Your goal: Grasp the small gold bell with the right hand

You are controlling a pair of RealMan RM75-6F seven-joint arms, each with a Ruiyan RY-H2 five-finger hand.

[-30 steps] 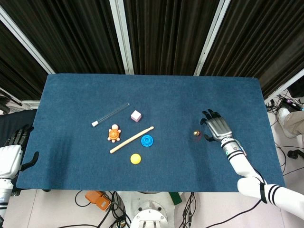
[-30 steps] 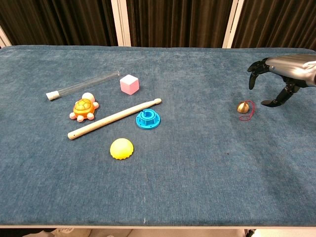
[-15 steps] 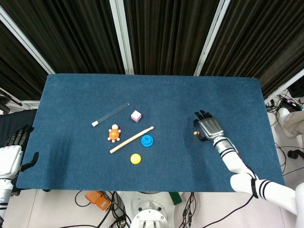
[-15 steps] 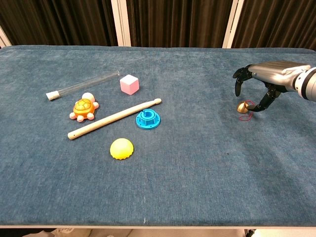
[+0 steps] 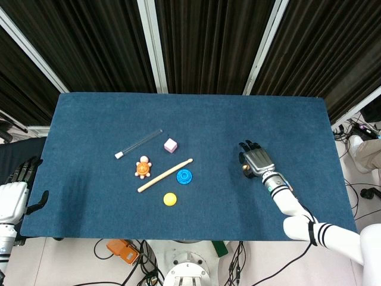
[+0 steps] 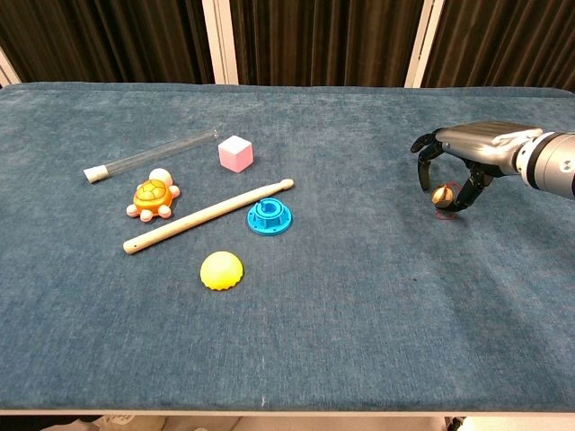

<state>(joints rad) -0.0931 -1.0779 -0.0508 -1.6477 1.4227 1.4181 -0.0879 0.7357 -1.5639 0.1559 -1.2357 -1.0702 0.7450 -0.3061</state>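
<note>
The small gold bell (image 6: 440,194) with a red string loop sits on the blue cloth at the right. My right hand (image 6: 458,153) arches over it, with fingertips (image 6: 423,172) down on the bell's left side and the thumb on its right, close to the string. The fingers stand apart around the bell and it rests on the cloth. In the head view the bell (image 5: 245,168) peeks out at the left edge of the right hand (image 5: 257,161). My left hand (image 5: 12,196) hangs off the table's left edge, fingers apart, holding nothing.
On the left half of the cloth lie a clear tube (image 6: 151,154), a pink cube (image 6: 234,153), an orange turtle toy (image 6: 153,198), a wooden stick (image 6: 208,216), a blue ring (image 6: 269,216) and a yellow dome (image 6: 222,270). The table's right edge (image 5: 333,149) is near the right arm.
My right hand has moved left and come down over the bell, its fingers now straddling it. The bell and the left hand have stayed put.
</note>
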